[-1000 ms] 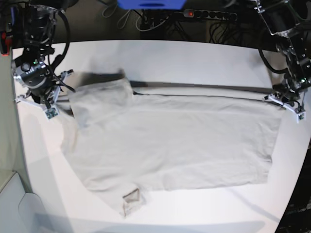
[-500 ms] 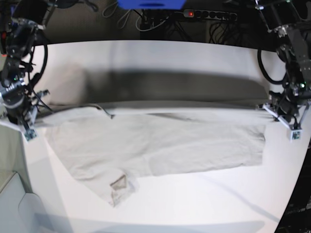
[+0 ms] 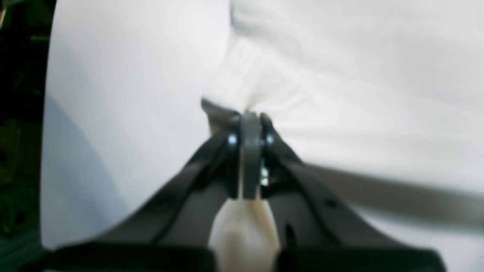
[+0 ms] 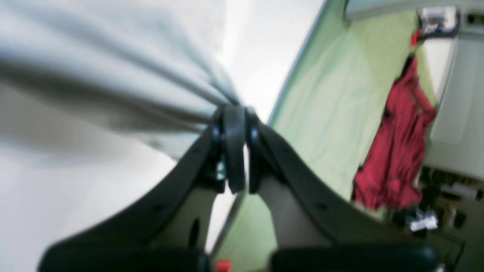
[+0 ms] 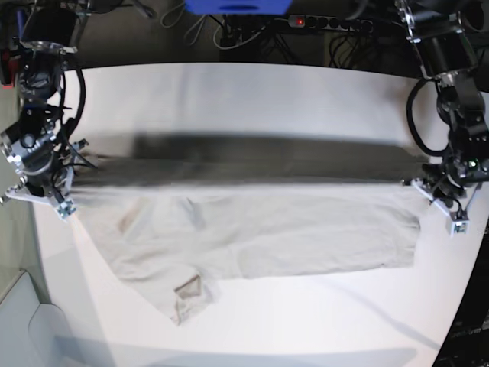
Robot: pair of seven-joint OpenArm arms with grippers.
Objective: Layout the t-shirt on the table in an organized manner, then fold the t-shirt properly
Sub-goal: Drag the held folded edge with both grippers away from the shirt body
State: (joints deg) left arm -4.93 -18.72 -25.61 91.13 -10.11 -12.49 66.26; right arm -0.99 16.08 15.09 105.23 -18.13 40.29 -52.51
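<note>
Since a second ago the t-shirt (image 5: 252, 229), then already held up, has been lifted a little higher and stretched taut across the bench (image 5: 252, 92) mid-frame, left end effector (image 5: 447, 200) and right end effector (image 5: 59, 197) each clamped on an edge, so laying-out looks underway, folding not begun.

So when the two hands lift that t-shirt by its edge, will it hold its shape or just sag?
Probably sag: the t-shirt is taut only along the edge between the left hand and right hand, its lower part trailing on the table. It bunches into pleats at each pinch, so it looks floppy and likely light.
</note>
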